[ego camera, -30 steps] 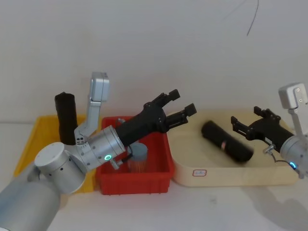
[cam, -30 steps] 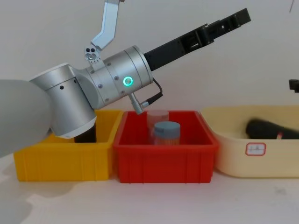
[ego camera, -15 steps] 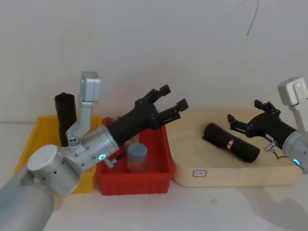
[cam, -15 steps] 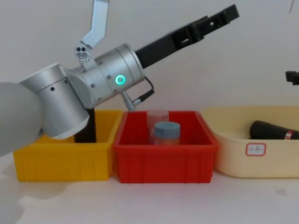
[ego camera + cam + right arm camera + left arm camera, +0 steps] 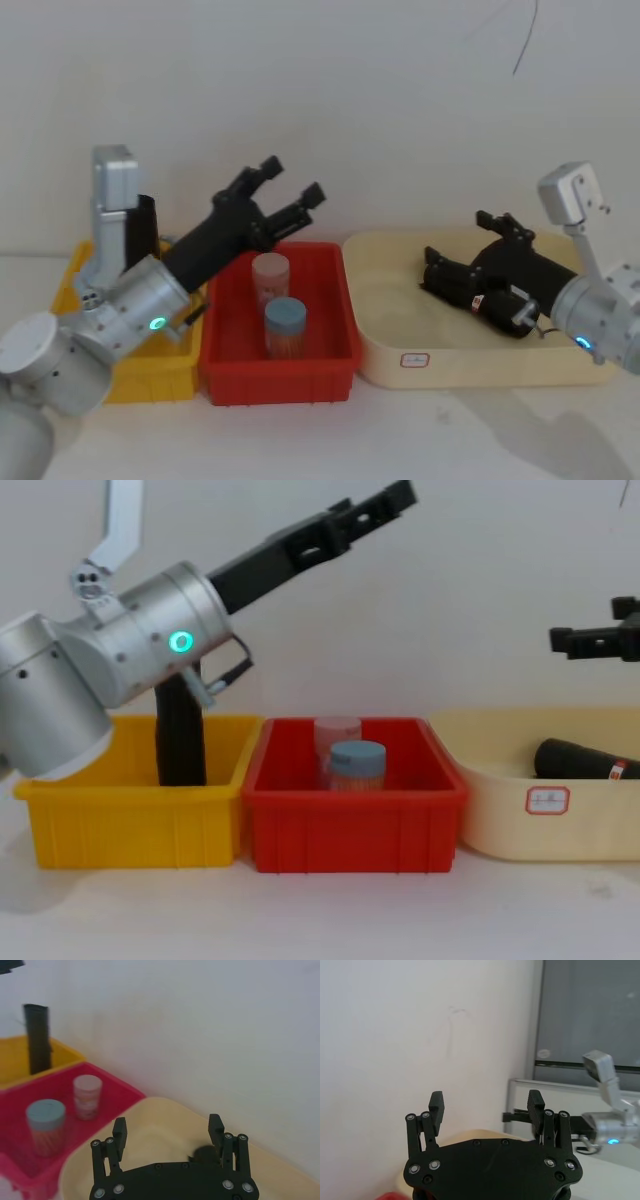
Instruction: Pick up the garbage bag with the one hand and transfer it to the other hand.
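The garbage bag (image 5: 455,285) is a matt black roll lying in the beige tray (image 5: 480,365), with a small red-and-white mark near its middle; it also lies low in the tray in the chest view (image 5: 580,760). My right gripper (image 5: 458,240) hangs open above it, clear of the roll (image 5: 580,638). In the right wrist view the open gripper (image 5: 168,1132) frames a dark bit of the bag (image 5: 205,1152). My left gripper (image 5: 280,195) (image 5: 385,500) is open and empty, raised high over the yellow and red bins, and points towards the right arm (image 5: 486,1107).
A red bin (image 5: 280,375) holds a blue-lidded jar (image 5: 285,325) and a pink-lidded jar (image 5: 270,275). A yellow bin (image 5: 150,375) at the left holds another black roll (image 5: 180,740) standing upright. A white wall is close behind.
My left arm has swung back to the left, from over the red bin towards the yellow one. My right gripper has moved left over the garbage bag, which rolled slightly.
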Robot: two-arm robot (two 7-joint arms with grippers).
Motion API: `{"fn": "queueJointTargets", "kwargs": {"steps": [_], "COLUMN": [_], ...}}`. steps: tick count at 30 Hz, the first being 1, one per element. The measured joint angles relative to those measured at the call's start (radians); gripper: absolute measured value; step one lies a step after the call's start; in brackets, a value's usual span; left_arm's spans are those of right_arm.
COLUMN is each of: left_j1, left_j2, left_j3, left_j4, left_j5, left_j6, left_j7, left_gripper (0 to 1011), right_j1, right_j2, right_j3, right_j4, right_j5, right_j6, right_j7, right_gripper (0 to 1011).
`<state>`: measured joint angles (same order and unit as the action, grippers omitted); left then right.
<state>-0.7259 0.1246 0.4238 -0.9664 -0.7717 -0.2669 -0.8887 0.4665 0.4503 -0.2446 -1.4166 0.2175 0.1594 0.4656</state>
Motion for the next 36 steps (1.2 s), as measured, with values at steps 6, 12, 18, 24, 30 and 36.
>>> {"fn": "queueJointTargets", "kwargs": {"steps": [6,12,18,24,30,36], "left_j1": [0.041,0.077,0.102,0.116,0.126,0.133], "left_j2": [0.043,0.082,0.113,0.129,0.141,0.149], "left_j3": [-0.026,-0.044,-0.051,-0.055,-0.057,-0.059], "left_j4": [-0.067,-0.127,-0.17,-0.193,-0.211,-0.222], "left_j5": [0.004,0.005,0.004,0.002,0.001,0.0], "left_j6": [-0.012,-0.019,-0.023,-0.024,-0.026,-0.026], "left_j7": [0.044,0.066,0.07,0.073,0.074,0.075], "left_gripper": [1002,1002,1002,1001,1002,1002], "right_j1": [0.016,0.037,0.057,0.077,0.104,0.132], "right_j2": [-0.017,-0.037,-0.057,-0.07,-0.082,-0.096], "right_j3": [-0.035,-0.072,-0.106,-0.135,-0.174,-0.211], "right_j4": [0.005,0.023,0.046,0.068,0.1,0.14], "right_j5": [0.012,0.023,0.034,0.044,0.046,0.047], "right_j6": [-0.007,-0.013,-0.017,-0.019,-0.016,-0.016], "right_j7": [0.039,0.075,0.111,0.145,0.19,0.23], "right_gripper": [1000,1000,1001,1000,1000,1000]}}
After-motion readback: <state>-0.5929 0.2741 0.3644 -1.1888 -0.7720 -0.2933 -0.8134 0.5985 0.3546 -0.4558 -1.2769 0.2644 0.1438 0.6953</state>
